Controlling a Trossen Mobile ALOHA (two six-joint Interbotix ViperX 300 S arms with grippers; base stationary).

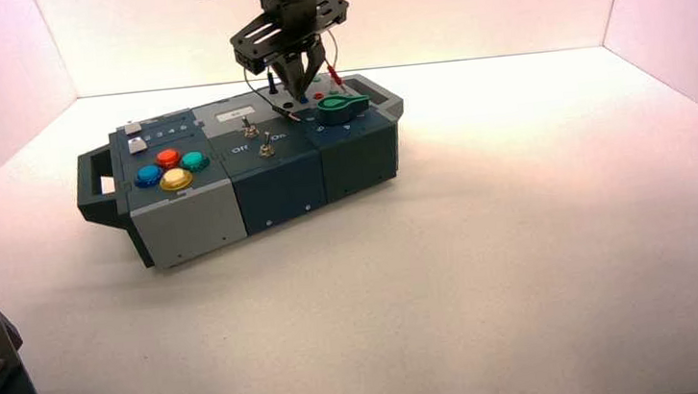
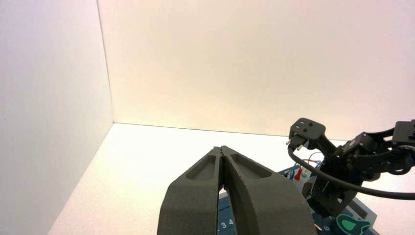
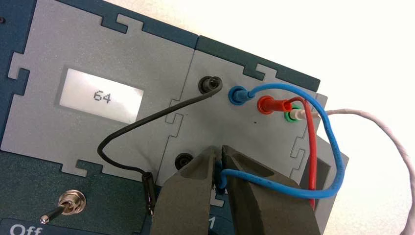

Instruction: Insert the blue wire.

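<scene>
Gripping the thin blue wire (image 3: 313, 188) at its free plug, the right gripper (image 3: 221, 159) stands over the grey box's (image 1: 188, 222) far right corner; its dark fingers (image 3: 191, 186) hide the plug. The wire's other end sits socketed. Off the box, the left gripper (image 2: 222, 152) is clenched empty.

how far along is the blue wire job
One end of the blue wire already sits in the blue socket beside the red plug. The right pincer is shut on the other end, low over the box. That end looks not yet seated. The left pincer waits, shut.
</scene>
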